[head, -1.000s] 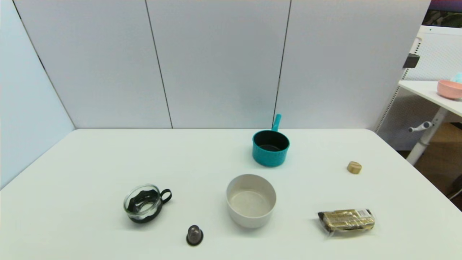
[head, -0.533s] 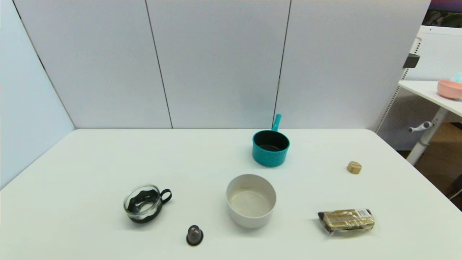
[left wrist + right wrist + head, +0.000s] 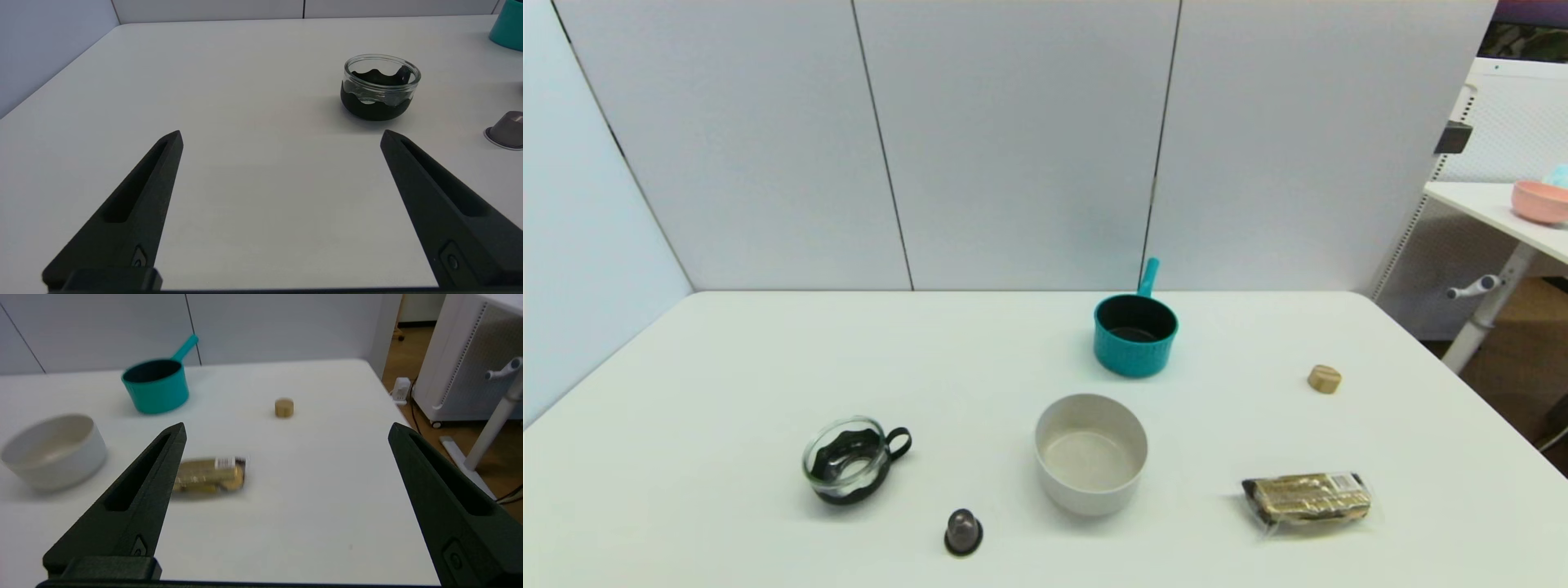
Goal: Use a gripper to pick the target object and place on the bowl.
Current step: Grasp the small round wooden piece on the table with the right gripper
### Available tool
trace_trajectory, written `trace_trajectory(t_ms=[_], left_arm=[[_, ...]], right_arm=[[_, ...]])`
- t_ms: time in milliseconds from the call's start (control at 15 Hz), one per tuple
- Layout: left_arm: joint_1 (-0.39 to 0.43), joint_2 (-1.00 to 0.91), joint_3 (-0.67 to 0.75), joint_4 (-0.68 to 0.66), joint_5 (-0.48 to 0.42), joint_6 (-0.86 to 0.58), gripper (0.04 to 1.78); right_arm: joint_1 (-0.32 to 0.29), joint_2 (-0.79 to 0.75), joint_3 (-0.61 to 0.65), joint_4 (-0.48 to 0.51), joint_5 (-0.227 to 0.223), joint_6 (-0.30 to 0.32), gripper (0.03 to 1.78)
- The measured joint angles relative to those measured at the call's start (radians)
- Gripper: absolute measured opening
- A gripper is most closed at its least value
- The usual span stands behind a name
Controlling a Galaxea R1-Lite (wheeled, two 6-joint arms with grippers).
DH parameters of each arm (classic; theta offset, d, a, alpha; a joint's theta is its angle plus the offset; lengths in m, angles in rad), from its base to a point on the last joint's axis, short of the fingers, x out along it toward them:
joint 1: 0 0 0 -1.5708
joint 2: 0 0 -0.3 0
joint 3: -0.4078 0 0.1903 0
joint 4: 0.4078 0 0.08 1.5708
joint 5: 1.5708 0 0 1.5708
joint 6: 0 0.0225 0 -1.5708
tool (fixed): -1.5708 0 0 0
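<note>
White desk is carrying the small tan wooden cylinder near its right edge, well apart from the off-white round bowl toward the front edge, while the right gripper and left gripper are both hanging spread wide, likely readying a reach.

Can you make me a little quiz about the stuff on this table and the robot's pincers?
1. True or false: the wooden cylinder already lies inside the bowl.
2. Which thing sits closest to the glass cup? A) teal pot B) grey capsule C) wrapped bar
3. Fill in: both the left pincer and the right pincer have their jaws ____.

Key:
1. False; it stands on the table, off to the robot's right of the bowl.
2. B
3. open, and holding nothing.
</note>
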Motion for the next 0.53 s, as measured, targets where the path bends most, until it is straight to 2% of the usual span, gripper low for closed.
trace_trajectory(t_ms=[533], left_arm=[[0.000, 0.000, 0.000, 0.000, 0.000, 0.000, 1.71]], right_arm=[[0.002, 0.568, -0.550, 0.014, 0.002, 0.002, 1.71]])
